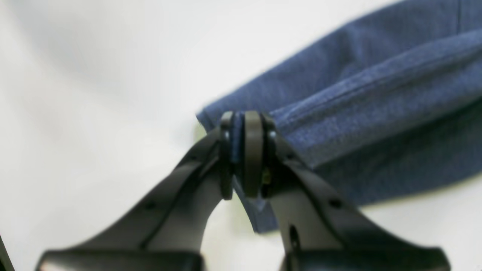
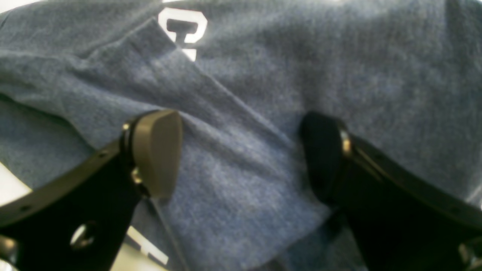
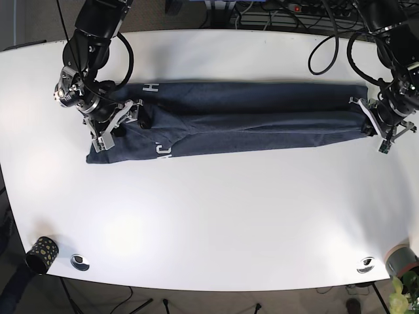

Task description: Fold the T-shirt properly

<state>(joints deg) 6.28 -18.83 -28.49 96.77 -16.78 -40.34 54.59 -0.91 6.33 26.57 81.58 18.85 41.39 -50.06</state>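
The dark blue T-shirt (image 3: pixel 249 118) lies folded into a long strip across the white table (image 3: pixel 229 216). White letters (image 3: pixel 162 152) show near its left end. In the base view my left gripper (image 3: pixel 368 123) is at the strip's right end. In the left wrist view it (image 1: pixel 244 150) is shut on a corner of the blue fabric (image 1: pixel 376 113). My right gripper (image 3: pixel 131 121) is at the strip's left end. In the right wrist view it (image 2: pixel 241 154) is open, its pads (image 2: pixel 158 150) spread just above the creased shirt (image 2: pixel 241 94) with the white print (image 2: pixel 183 26) beyond.
A dotted black cup (image 3: pixel 40 254) and a small metal disc (image 3: pixel 80 261) sit at the table's front left corner. Another disc (image 3: pixel 365 265) and a grey pot (image 3: pixel 399 261) are at the front right. Cables (image 3: pixel 281 13) run behind the far edge.
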